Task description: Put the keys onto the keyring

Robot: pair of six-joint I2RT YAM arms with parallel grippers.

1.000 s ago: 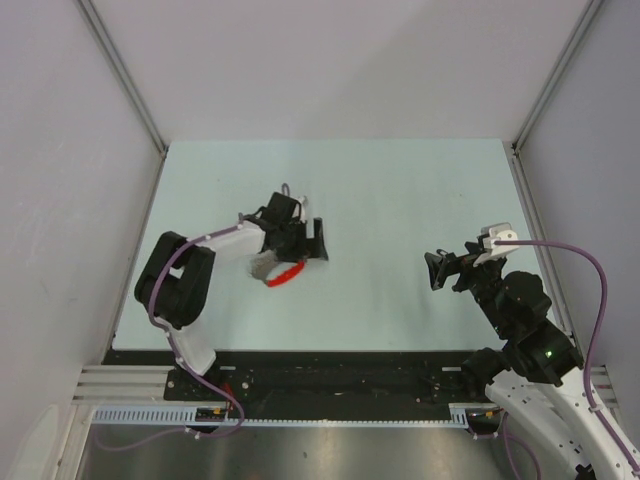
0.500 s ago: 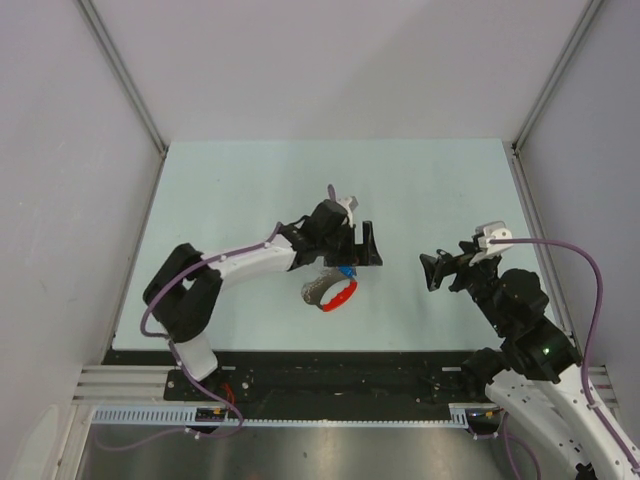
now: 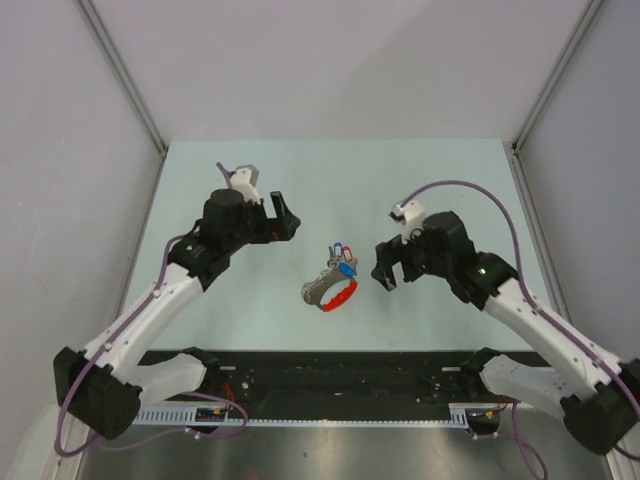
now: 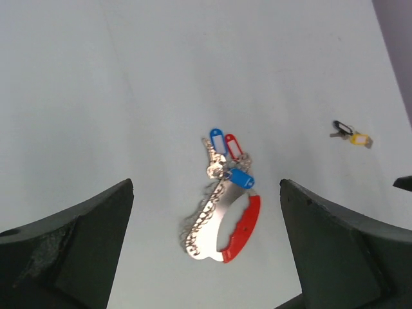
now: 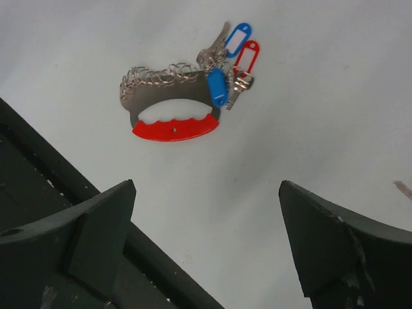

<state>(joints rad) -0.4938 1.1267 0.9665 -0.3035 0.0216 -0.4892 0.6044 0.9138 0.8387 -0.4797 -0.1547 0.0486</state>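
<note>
Pale green table; grey walls around it.

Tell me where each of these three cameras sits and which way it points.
Top external: fixed above and behind the arms, looking down at the table; shows both arms, left gripper and right gripper open.
Left wrist: on the left arm, looking down between its fingers at the keyring and keys; a yellow-tagged key lies farther off.
Right wrist: on the right arm, looking down between its fingers at the same bunch.
Shared: all three show the keyring and keys.
</note>
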